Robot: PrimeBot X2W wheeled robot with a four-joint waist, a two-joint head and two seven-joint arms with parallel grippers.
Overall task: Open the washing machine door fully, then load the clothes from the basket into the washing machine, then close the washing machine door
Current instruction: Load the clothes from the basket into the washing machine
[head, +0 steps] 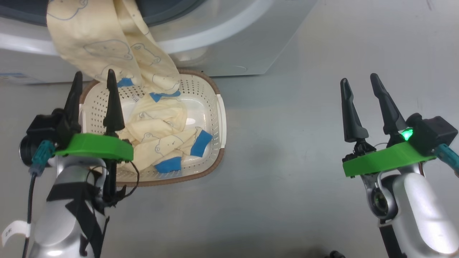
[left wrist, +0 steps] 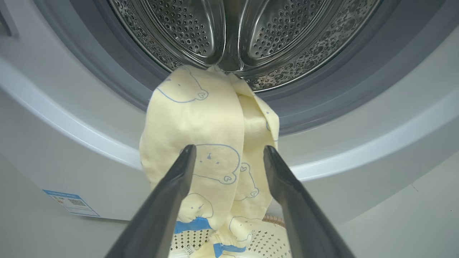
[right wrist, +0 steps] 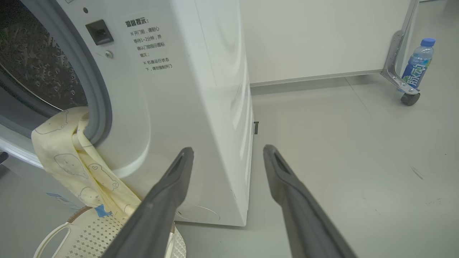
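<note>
Draping from drum (left wrist: 186, 28) to basket (head: 221, 118), clothes (left wrist: 200, 143) are hanging dead ahead of left gripper (head: 94, 72); right gripper (head: 359, 78) is sitting well apart, both gaping empty.

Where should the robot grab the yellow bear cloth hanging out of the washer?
Probably the hanging middle of the clothes, below the washing machine opening, coming from the front: it drapes as a narrow folded strip, straight ahead of the open left gripper.
</note>
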